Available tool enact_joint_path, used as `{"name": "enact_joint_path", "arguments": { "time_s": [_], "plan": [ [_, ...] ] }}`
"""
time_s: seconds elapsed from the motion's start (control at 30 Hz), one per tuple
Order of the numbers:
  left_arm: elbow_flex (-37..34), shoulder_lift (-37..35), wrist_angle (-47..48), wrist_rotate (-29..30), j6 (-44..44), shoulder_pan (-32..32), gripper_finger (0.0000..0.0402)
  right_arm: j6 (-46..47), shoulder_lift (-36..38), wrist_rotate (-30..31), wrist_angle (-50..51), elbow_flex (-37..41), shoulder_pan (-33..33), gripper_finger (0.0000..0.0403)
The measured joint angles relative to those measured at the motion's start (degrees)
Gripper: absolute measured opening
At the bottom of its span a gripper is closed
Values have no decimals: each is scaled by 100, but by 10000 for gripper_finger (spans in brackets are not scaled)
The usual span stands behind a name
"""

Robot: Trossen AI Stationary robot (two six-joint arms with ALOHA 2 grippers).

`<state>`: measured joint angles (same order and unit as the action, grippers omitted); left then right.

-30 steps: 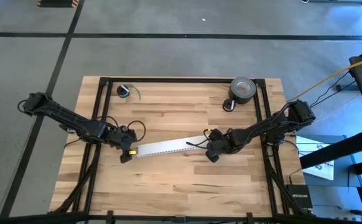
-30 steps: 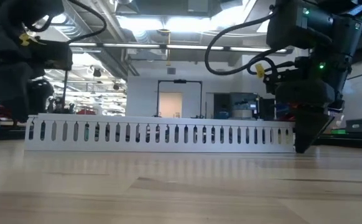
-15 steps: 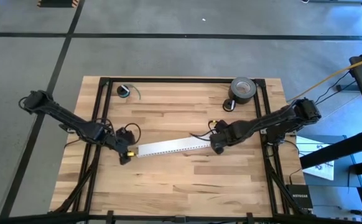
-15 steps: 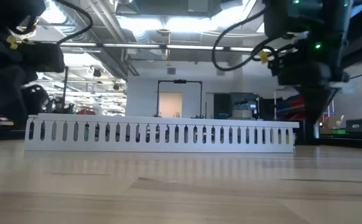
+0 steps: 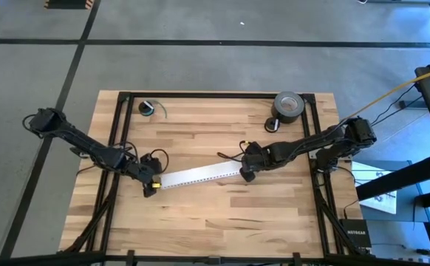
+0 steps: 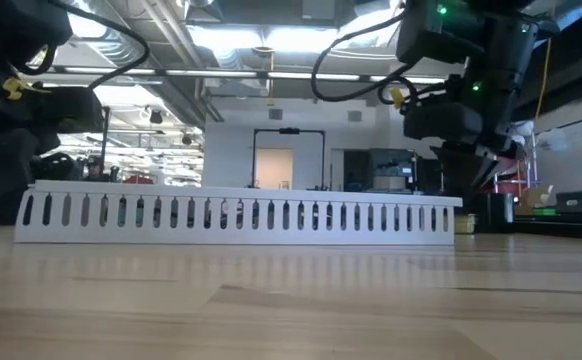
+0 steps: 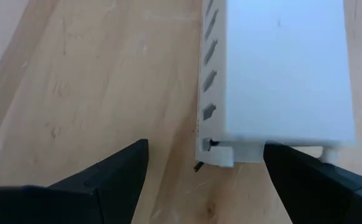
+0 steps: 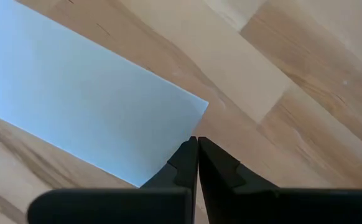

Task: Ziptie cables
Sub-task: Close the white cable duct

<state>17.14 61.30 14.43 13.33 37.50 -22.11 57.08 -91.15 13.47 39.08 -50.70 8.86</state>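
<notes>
Left arm: reaches in from the bench's left edge toward the middle, bent low at the elbow, wrist close over the wood.
Left gripper (image 5: 150,186): sits at the left end of the white slotted strip (image 5: 199,174), with its right finger overlapping that end; the wrist view shows a gap only on the left side.
Left jaws: wide open, holding nothing.
Right arm: stretches in from the bench's right edge, nearly straight, down to the strip's right end.
Right gripper (image 5: 246,175): tips point down at the bench (image 5: 215,222), just at the corner of the strip's right end.
Right jaws: pressed fully together, nothing between them.
Strip: lies slanted across the middle of the bench, its right end nearer the far edge; slots face the low camera.
Other items: a roll of dark tape (image 5: 289,105) near the far right corner; a small round coil with a green wire (image 5: 148,108) near the far left corner.
Cables and zipties: black cables loop over both arms and a yellow one runs off the bench's right edge; no zipties can be made out in any view.
Hard to make out: whether the right tips touch the strip or only stand beside it.
Cut off: in the low view the tops of both arms leave the frame, and the left gripper is a dark mass at the edge.
</notes>
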Motion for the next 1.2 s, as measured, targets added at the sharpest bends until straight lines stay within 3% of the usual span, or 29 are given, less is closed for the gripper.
{"name": "enact_joint_path", "arguments": {
  "time_s": [0.43, 0.7, 1.0, 1.13, 1.2],
  "plan": [
    [-8, 7, -29, -73, -63, 70, 304, -46, -73, -45, -320, -63, 2, 0],
    [26, -2, -33, -142, 69, 85, 304, 92, -81, -206, 153, -79, 15, 0],
    [737, -315, 1740, -423, 127, -64, 304, -47, -51, -27, 991, -418, 15, 0],
    [748, -372, 1773, -376, 286, -541, 304, -46, -45, 79, 1179, -461, 15, 0],
    [732, -305, 1634, -58, 288, -739, 304, -48, -44, 163, 1161, -461, 15, 0]
  ]
}}
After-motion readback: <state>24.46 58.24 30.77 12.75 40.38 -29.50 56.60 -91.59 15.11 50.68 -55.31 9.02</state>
